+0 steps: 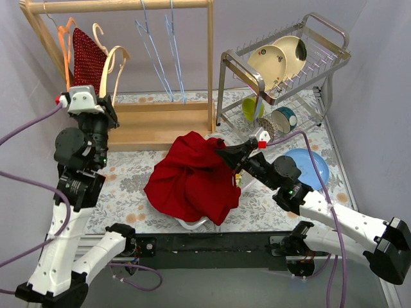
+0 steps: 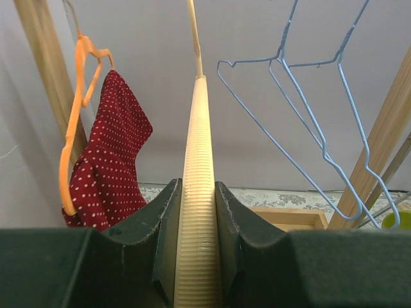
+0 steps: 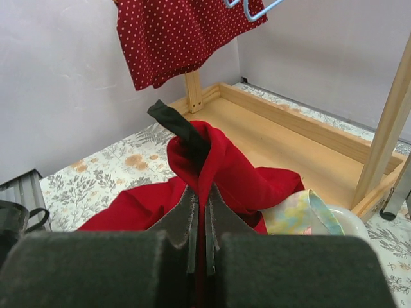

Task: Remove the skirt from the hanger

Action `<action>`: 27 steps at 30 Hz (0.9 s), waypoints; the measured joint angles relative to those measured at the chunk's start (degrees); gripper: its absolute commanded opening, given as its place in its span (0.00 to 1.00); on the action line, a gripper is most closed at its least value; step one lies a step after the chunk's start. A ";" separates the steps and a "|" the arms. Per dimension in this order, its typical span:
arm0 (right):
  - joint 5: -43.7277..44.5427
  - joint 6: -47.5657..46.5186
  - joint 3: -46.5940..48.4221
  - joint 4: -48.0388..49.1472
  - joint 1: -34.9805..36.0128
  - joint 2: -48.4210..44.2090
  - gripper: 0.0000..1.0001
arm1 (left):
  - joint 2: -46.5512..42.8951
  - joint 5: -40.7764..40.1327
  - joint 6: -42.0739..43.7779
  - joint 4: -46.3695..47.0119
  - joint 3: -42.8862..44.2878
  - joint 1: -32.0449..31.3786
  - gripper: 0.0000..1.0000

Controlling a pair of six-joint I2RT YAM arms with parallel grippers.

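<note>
Hands: left hand (image 2: 198,196) clamped on cream ribbed hanger (image 2: 196,128); right hand (image 3: 201,199) clenched on red skirt (image 3: 241,176) fold.

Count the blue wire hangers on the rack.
2. The left hanger hangs near the rail's middle; the right hanger just beside it. None seems hidden.

Wire dish rack (image 1: 222,83) with two cream plates (image 1: 268,62) and possibly a mug (image 1: 284,117); blue plate (image 1: 313,168) nearby.
</note>
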 measured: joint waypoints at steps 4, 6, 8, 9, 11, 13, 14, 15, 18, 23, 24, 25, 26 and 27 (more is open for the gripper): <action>-1.60 -0.02 -0.09 -1.03 0.00 -0.11 0.01 | 4.74 0.44 1.51 3.87 0.09 0.00 0.00; -2.05 -0.11 -0.44 -0.98 0.00 -0.37 0.01 | 6.88 0.33 2.67 5.31 1.42 0.00 0.00; -2.64 -0.31 -1.25 -0.79 0.00 -0.74 0.01 | 8.85 0.04 4.22 7.67 2.58 0.00 0.00; -2.84 -0.35 -1.53 -0.74 0.00 -0.83 0.01 | 9.55 -0.09 5.09 9.20 2.75 0.00 0.00; -3.19 -0.42 -2.12 -0.70 0.00 -1.05 0.01 | 10.69 -0.28 6.58 11.61 2.82 0.00 0.00; -3.32 -0.42 -2.71 -0.55 0.00 -1.40 0.01 | 11.91 -0.31 7.61 13.14 3.34 0.00 0.00; -3.41 -0.39 -2.99 -0.48 0.00 -1.62 0.01 | 12.81 -0.24 7.98 13.86 3.87 0.00 0.00; -3.45 -0.31 -3.13 -0.52 0.00 -1.79 0.01 | 13.51 -0.17 8.24 14.38 4.28 0.00 0.00; -3.65 -0.15 -3.15 -0.57 0.00 -1.95 0.01 | 15.69 0.22 9.07 17.42 4.22 0.00 0.00; -4.31 0.00 -3.15 -2.86 0.00 -2.69 0.01 | 18.75 0.76 9.92 21.75 2.45 0.00 0.00; -4.50 0.00 -3.15 -3.39 0.00 -2.91 0.01 | 19.17 0.79 10.05 22.82 2.03 0.00 0.00; -4.66 -0.04 -3.15 -3.76 0.00 -3.15 0.01 | 19.56 0.83 10.23 24.35 1.51 0.00 0.00; -4.74 -0.07 -3.15 -4.04 0.00 -3.37 0.01 | 19.93 0.87 10.40 25.51 1.20 0.02 0.00; -4.74 -0.09 -3.15 -4.42 0.00 -3.61 0.01 | 20.37 0.94 10.51 26.49 1.11 0.02 0.00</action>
